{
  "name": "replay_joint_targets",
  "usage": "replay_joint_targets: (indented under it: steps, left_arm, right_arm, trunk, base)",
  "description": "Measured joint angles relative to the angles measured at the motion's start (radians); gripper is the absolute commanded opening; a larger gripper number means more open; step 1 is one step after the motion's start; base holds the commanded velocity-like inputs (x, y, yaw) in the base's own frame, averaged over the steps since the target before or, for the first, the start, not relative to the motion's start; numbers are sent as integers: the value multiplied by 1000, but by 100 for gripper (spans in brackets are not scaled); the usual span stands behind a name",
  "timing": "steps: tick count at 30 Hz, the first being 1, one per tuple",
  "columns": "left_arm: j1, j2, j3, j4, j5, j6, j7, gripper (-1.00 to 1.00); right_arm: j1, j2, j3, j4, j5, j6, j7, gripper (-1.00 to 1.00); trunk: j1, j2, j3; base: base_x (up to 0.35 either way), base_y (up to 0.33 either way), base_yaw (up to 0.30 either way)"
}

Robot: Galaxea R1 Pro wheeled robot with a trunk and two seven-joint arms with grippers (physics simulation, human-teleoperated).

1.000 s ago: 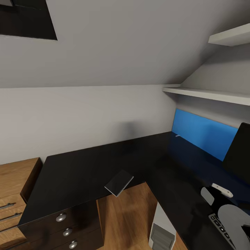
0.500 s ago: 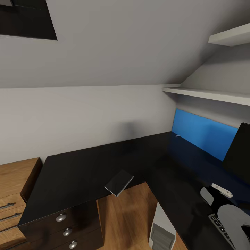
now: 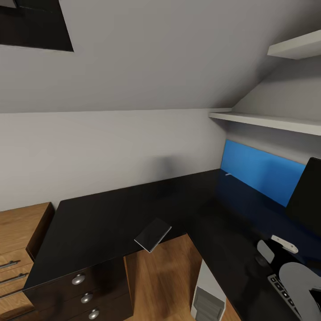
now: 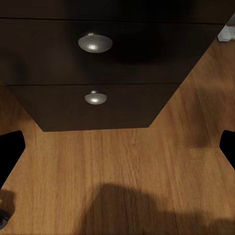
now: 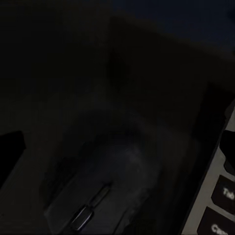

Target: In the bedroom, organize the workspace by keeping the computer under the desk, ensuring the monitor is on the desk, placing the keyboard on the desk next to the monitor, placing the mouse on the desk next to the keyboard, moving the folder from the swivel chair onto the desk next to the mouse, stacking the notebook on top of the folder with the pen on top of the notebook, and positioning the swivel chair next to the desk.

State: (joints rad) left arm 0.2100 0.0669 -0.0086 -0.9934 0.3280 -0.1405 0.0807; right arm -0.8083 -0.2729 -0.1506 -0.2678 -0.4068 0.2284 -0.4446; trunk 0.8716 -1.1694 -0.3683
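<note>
The black-topped desk (image 3: 111, 214) runs in an L with a blue back panel. A dark notebook (image 3: 153, 235) lies at the inner corner, overhanging the edge. A small whitish pen (image 3: 228, 174) rests by the blue panel. The monitor (image 3: 307, 191) stands at the far right, with the keyboard (image 3: 280, 286) in front of it and the computer (image 3: 207, 298) on the floor below the desk. My right gripper (image 5: 117, 147) hovers open just over the dark mouse (image 5: 105, 183), beside the keyboard (image 5: 218, 205). My left gripper (image 4: 117, 147) hangs open above the wood floor, holding nothing.
Dark drawers with round metal knobs (image 4: 95, 43) sit under the desk's left wing. A light wooden drawer unit (image 3: 18, 240) stands further left. White wall shelves (image 3: 267, 120) hang above the desk's right wing. Wood floor (image 3: 156, 276) fills the inner corner.
The end of my right arm has dipped very slightly toward the desk. My right gripper has also opened. Everything else stays as it was.
</note>
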Motion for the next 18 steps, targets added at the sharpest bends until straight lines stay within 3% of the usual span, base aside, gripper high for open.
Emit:
replay_joint_targets:
  steps: [15, 17, 18]
  left_arm:
    - [0, -1, 0, 1, 0, 2, 0, 100]
    - [0, -1, 0, 11, 0, 2, 0, 100]
    - [0, -1, -1, 23, -1, 2, 0, 100]
  right_arm:
    - [0, 6, 5, -43, 0, -7, 3, 100]
    - [1, 30, 20, -91, 0, -14, 4, 100]
    - [2, 56, 39, -131, 3, -21, 1, 100]
  trunk:
    - [0, 0, 0]
    - [0, 0, 0]
    - [0, 0, 0]
  base:
    - [0, 0, 0]
    - [0, 0, 0]
    - [0, 0, 0]
